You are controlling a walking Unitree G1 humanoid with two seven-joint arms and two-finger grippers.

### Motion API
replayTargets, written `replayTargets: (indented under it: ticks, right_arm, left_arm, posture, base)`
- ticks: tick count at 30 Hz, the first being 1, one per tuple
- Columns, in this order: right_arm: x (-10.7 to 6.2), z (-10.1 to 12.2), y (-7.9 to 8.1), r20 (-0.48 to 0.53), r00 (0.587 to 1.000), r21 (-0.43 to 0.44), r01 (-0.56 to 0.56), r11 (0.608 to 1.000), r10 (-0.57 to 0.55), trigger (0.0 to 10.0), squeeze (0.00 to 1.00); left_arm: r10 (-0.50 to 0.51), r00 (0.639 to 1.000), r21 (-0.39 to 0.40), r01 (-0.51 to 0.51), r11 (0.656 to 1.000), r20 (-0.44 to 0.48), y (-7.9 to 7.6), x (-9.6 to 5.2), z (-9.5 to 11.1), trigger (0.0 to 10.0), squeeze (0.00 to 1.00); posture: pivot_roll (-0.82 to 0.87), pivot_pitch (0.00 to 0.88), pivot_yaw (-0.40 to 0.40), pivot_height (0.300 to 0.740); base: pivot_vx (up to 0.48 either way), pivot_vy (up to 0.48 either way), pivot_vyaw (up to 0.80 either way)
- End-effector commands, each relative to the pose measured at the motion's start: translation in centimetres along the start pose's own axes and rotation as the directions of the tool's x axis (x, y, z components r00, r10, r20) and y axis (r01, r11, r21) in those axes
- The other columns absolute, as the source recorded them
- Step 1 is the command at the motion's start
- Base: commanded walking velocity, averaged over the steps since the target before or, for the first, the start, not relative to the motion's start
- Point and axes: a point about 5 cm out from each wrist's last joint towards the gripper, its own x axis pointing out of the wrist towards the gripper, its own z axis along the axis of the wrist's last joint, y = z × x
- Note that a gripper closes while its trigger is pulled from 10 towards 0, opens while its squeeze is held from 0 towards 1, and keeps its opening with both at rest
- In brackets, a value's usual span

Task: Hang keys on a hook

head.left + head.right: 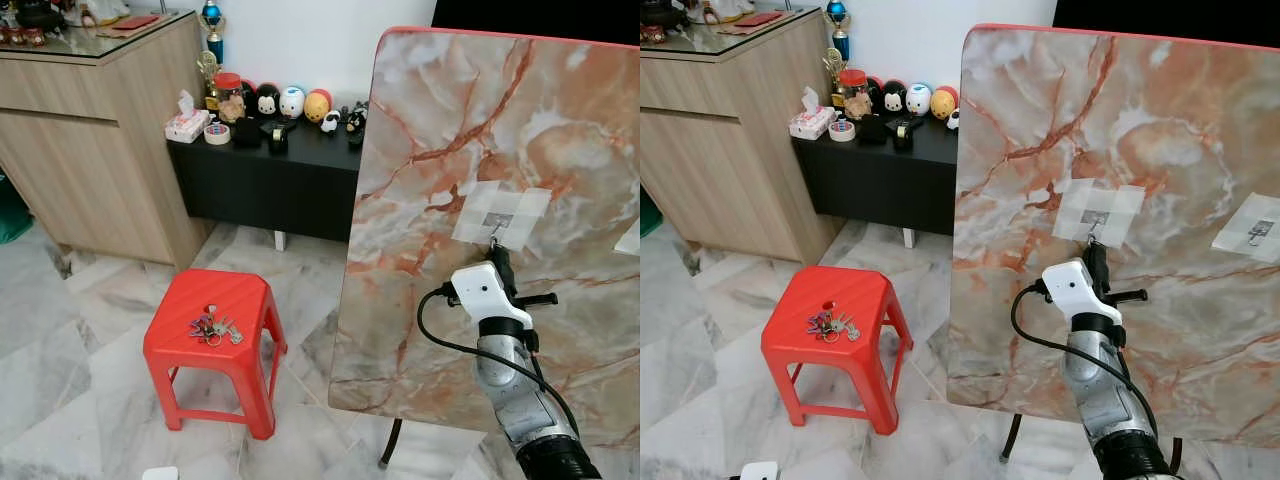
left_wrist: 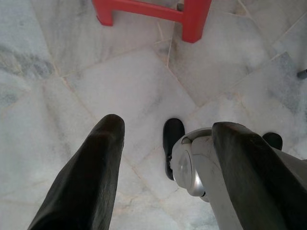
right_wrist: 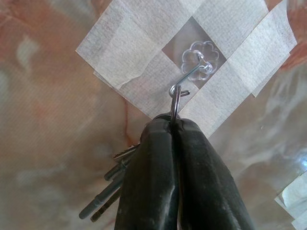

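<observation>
head views: the right gripper (image 1: 497,252) is reaching up to the hook (image 1: 495,232) taped on the upright marble board (image 1: 470,130). a second key bunch (image 1: 212,327) is lying on the red stool (image 1: 215,300), well apart.

right wrist view: the fingers (image 3: 158,177) are pinching together on the key ring (image 3: 175,99), which is touching the hook's wire; the keys (image 3: 108,189) are dangling beside the fingers, partly hidden.

left wrist view: the left gripper (image 2: 165,143) is hanging spread apart over the floor (image 2: 120,81).

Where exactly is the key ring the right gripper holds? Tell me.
The key ring is pinched in the right gripper, threaded on the metal hook taped to the upright marble board, right of the red stool.
</observation>
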Motion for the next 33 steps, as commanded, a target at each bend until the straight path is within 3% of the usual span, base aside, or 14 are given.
replayTargets:
  ticks: [1, 2, 3, 4, 5, 13, 19, 20, 21, 22, 24, 28, 30, 33]
  right_arm:
    - [0.5, 0.1, -0.2, -0.001, 1.000, -0.006, -0.008, 1.000, 0.008, 10.0, 0.00]
    - [0.5, 0.1, -0.2, -0.001, 1.000, -0.006, -0.008, 1.000, 0.008, 10.0, 0.00]
    - [0.4, 0.0, -0.1, -0.007, 1.000, 0.006, -0.015, 1.000, 0.015, 10.0, 0.54]
    - [0.4, 0.0, -0.1, -0.008, 1.000, 0.008, -0.017, 1.000, 0.017, 10.0, 0.54]
    - [0.3, 0.0, 0.0, -0.008, 1.000, 0.011, -0.020, 1.000, 0.020, 10.0, 1.00]
    - [0.0, -0.1, 0.3, -0.012, 0.998, 0.037, -0.056, 0.998, 0.056, 10.0, 1.00]
    - [-0.4, 0.4, 1.4, 0.025, 0.988, 0.113, -0.153, 0.982, 0.152, 10.0, 0.96]
    - [-0.6, 0.6, 1.6, 0.035, 0.984, 0.140, -0.179, 0.974, 0.176, 10.0, 0.29]
    - [-0.7, 0.7, 1.8, 0.044, 0.980, 0.161, -0.198, 0.967, 0.193, 10.0, 0.29]
    - [-0.9, 0.9, 2.0, 0.060, 0.974, 0.173, -0.224, 0.959, 0.217, 10.0, 0.00]
    - [-1.5, 1.3, 2.7, 0.096, 0.953, 0.242, -0.302, 0.922, 0.288, 10.0, 0.00]
    - [-3.6, 1.4, 4.2, 0.141, 0.887, 0.259, -0.462, 0.848, 0.440, 10.0, 0.00]
    - [-4.0, 1.3, 4.2, 0.141, 0.879, 0.279, -0.477, 0.834, 0.455, 10.0, 0.00]
    - [-5.3, -0.6, 3.8, 0.040, 0.884, 0.397, -0.442, 0.805, 0.466, 10.0, 0.00]
  left_arm:
    - [0.003, 1.000, -0.010, -0.004, 1.000, -0.027, -0.1, -0.1, -0.6, 10.0, 0.00]
    - [0.003, 1.000, -0.010, -0.004, 1.000, -0.027, -0.1, -0.1, -0.6, 10.0, 0.00]
    - [0.003, 1.000, -0.009, -0.003, 1.000, -0.027, -0.1, -0.1, -0.6, 10.0, 0.00]
    - [0.002, 1.000, -0.009, -0.003, 1.000, -0.027, -0.1, -0.1, -0.6, 10.0, 0.00]
    - [0.002, 1.000, -0.009, -0.002, 1.000, -0.027, -0.1, -0.1, -0.6, 10.0, 0.00]
    - [0.001, 0.999, -0.010, -0.001, 1.000, -0.033, -0.1, -0.1, -0.7, 10.0, 0.00]
    - [0.002, 0.999, -0.008, -0.002, 1.000, -0.042, 0.0, -0.2, -0.9, 10.0, 0.00]
    - [0.002, 0.999, -0.008, -0.002, 1.000, -0.043, 0.0, -0.2, -0.9, 10.0, 0.00]
    - [0.002, 0.999, -0.008, -0.002, 1.000, -0.043, 0.0, -0.2, -0.9, 10.0, 0.00]
    - [0.002, 0.999, -0.008, -0.002, 1.000, -0.043, 0.0, -0.2, -0.9, 10.0, 0.00]
    - [0.002, 0.999, -0.007, -0.003, 1.000, -0.044, 0.1, -0.2, -0.9, 10.0, 0.00]
    - [0.001, 0.999, -0.007, -0.001, 1.000, -0.043, 0.1, -0.2, -0.9, 10.0, 0.00]
    - [0.001, 0.999, -0.007, -0.001, 1.000, -0.043, 0.1, -0.2, -0.9, 10.0, 0.00]
    - [0.003, 0.999, -0.006, -0.003, 1.000, -0.043, 0.3, -0.2, -0.9, 10.0, 0.00]
  posture:
    - [0.09, 0.000, -0.074, 0.740]
    - [0.09, 0.000, -0.074, 0.740]
    - [0.09, 0.000, -0.074, 0.740]
    - [0.09, 0.000, -0.074, 0.740]
    - [0.09, 0.000, -0.074, 0.740]
    - [0.08, 0.000, -0.075, 0.740]
    - [0.08, 0.000, -0.073, 0.740]
    - [0.08, 0.000, -0.073, 0.740]
    - [0.08, 0.000, -0.073, 0.740]
    - [0.08, 0.000, -0.074, 0.740]
    - [0.08, 0.000, -0.074, 0.740]
    - [0.08, 0.000, -0.075, 0.740]
    - [0.08, 0.000, -0.075, 0.740]
    - [0.08, 0.000, -0.074, 0.740]
  base:
    - [0.000, 0.000, 0.00]
    - [0.000, 0.000, 0.00]
    - [0.000, 0.000, 0.00]
    - [0.000, 0.000, 0.00]
    - [0.000, 0.000, 0.00]
    - [0.000, 0.000, 0.00]
    - [0.000, 0.000, 0.00]
    - [0.000, 0.000, 0.00]
    - [0.000, 0.000, 0.00]
    - [0.000, 0.000, 0.00]
    - [0.000, 0.000, 0.00]
    - [0.000, 0.000, 0.00]
    - [0.000, 0.000, 0.00]
    - [0.000, 0.000, 0.00]
